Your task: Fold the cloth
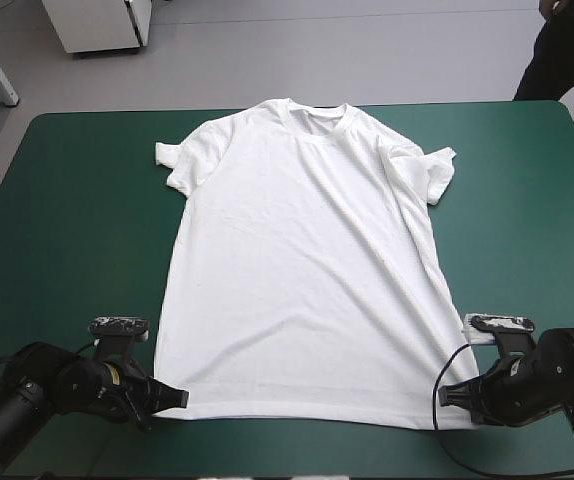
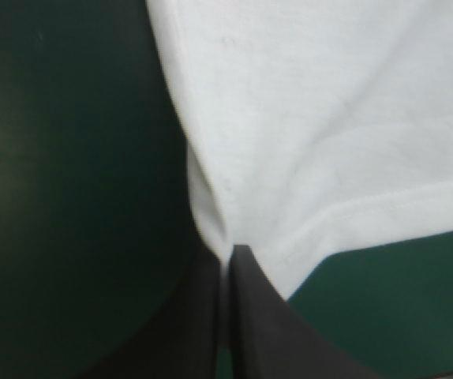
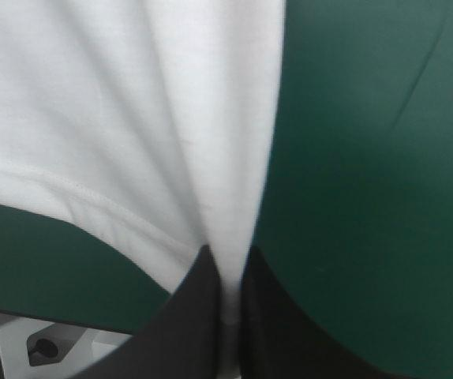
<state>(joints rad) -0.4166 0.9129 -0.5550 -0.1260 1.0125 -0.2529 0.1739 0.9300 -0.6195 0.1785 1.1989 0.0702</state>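
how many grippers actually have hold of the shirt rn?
2. Left gripper is shut on the T-shirt at its near left hem corner; right gripper is shut on the near right hem corner. Both wrist views show the fabric pinched, nothing hidden.

Robot lab, teal-green cover (image 1: 67,260)

Legend: across my 3 views I can read no text, label, brand, number or sign. The T-shirt (image 1: 297,270) shows plain white cloth with no print, and the teal-green cover (image 1: 67,250) bears no marking.
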